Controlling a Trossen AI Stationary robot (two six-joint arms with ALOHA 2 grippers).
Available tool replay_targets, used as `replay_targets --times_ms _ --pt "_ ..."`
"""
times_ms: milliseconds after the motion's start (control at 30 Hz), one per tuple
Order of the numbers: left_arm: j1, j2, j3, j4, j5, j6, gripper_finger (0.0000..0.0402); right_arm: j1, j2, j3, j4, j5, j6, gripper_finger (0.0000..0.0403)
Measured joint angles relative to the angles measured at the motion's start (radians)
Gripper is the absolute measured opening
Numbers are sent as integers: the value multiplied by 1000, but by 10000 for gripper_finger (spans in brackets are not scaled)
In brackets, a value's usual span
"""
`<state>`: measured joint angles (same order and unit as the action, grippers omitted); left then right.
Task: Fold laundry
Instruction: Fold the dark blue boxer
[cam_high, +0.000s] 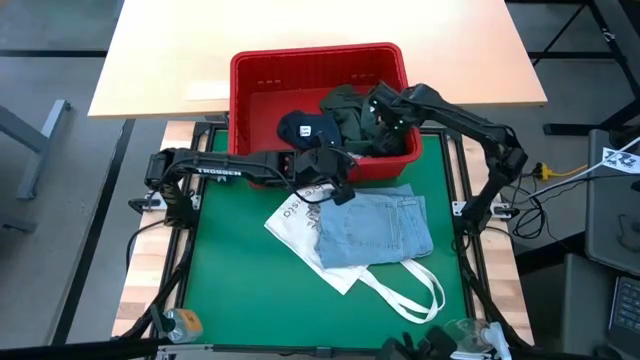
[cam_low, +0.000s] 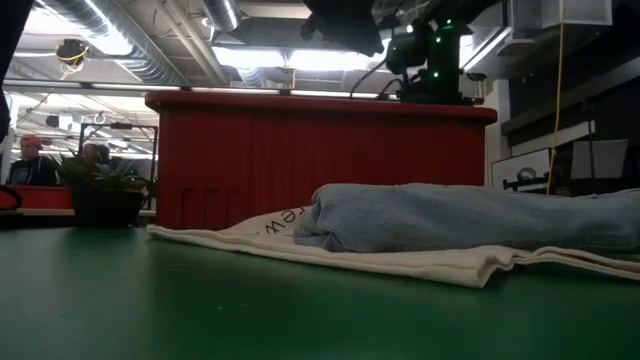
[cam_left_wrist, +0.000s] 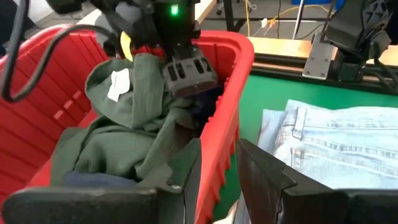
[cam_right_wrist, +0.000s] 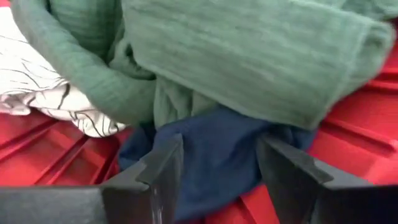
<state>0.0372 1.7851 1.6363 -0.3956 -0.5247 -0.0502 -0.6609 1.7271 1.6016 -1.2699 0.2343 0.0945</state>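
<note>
A red slotted basket (cam_high: 320, 62) at the mat's far side holds the laundry: a dark olive garment (cam_left_wrist: 124, 124) heaped on top, a navy one (cam_right_wrist: 211, 155) under it, and a white leaf-print one (cam_right_wrist: 37, 87) beside them. A folded light-blue denim piece (cam_high: 375, 225) lies on a white tote bag (cam_high: 295, 215) on the green mat. My right gripper (cam_right_wrist: 217, 165) is open and points down into the basket, its fingers either side of the navy cloth below the olive heap. My left gripper (cam_left_wrist: 217, 180) is nearly closed above the basket's near wall (cam_left_wrist: 217, 143), with nothing between its fingers. My right gripper comes from above into the heap of clothes in the basket. Its fingers (cam_left_wrist: 186, 74) stand against the olive garment, with navy cloth (cam_right_wrist: 211, 174) lying between them. I cannot tell whether the fingertips touch the cloth.
The tote's long handles (cam_high: 420, 290) trail toward the mat's near right. Bare green mat (cam_high: 240, 290) lies at the near left. A wooden table top (cam_high: 300, 30) stands beyond the basket. In the low view a person (cam_low: 30, 160) and a plant (cam_low: 105, 185) show far behind.
</note>
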Motion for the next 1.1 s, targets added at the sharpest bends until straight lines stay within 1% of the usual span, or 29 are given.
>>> replay_targets --times_ms 233,333,433,533,700,800,867,900,967,1033,1100 --pt "0 0 0 -24 -4 0 98 0 59 1 8 -1 -3 204" --pt "0 0 0 -24 -5 0 98 1 70 2 18 12 -47 203" --pt "0 0 0 -23 -7 0 98 0 72 1 30 15 -51 188" --pt "0 0 0 -24 -8 0 98 -1 72 1 40 17 -51 154" --pt "0 0 0 -24 -8 0 98 -1 72 1 40 20 -56 78" --pt "2 1 0 -24 -9 2 98 -1 72 1 39 20 -103 30" --pt "3 0 0 -24 -10 7 98 -1 72 3 34 20 -129 11" --pt "5 -2 -1 -24 -10 8 98 -1 72 11 21 20 -138 10" --pt "5 -11 -1 -25 -12 8 98 -1 71 46 -7 18 -149 20" --pt "5 -29 -1 -28 -21 9 98 0 70 93 -46 18 -150 30" --pt "4 -47 -1 -29 -45 10 98 0 70 153 -73 17 -152 32"
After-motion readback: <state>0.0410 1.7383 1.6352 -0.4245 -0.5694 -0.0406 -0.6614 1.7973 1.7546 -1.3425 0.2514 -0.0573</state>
